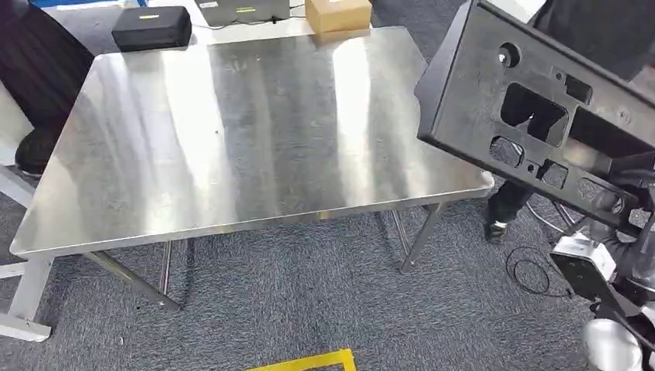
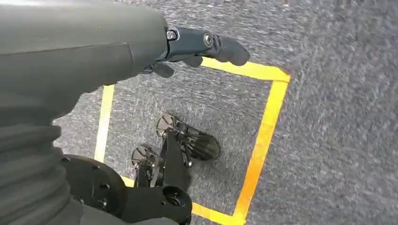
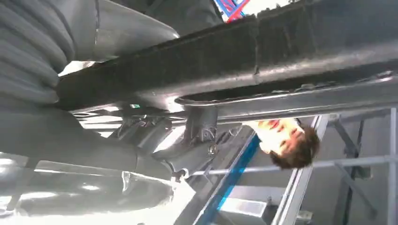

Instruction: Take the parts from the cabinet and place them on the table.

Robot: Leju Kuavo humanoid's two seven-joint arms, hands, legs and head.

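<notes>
Part [image 1: 541,116]: large flat black panel with several cut-outs, held tilted in the air beyond the table's right edge, its lower left corner over the table's near right corner; not resting on the table. In the right wrist view the part [image 3: 263,51] runs as a long dark edge across the hand.

Right hand [image 1: 629,197]: grasps the part at its lower right edge, dark fingers wrapped on the rim. In the right wrist view the hand [image 3: 141,140] has its thumb and fingers closed around the part's edge.

Left hand [image 2: 206,47]: hangs above the carpet, holding nothing; fingers extended and loose, apart from everything.

Table [image 1: 232,131]: bare steel top, angled legs, standing on grey carpet [image 1: 309,301].

Black case [image 1: 152,28]: beyond the table's far left corner.

Cardboard box [image 1: 337,13]: beyond the table's far edge.

Yellow tape [image 2: 263,140]: square outline on the carpet, on the near side of the table.

Person [image 1: 587,31]: dark clothing, behind the part, right of the table.
</notes>
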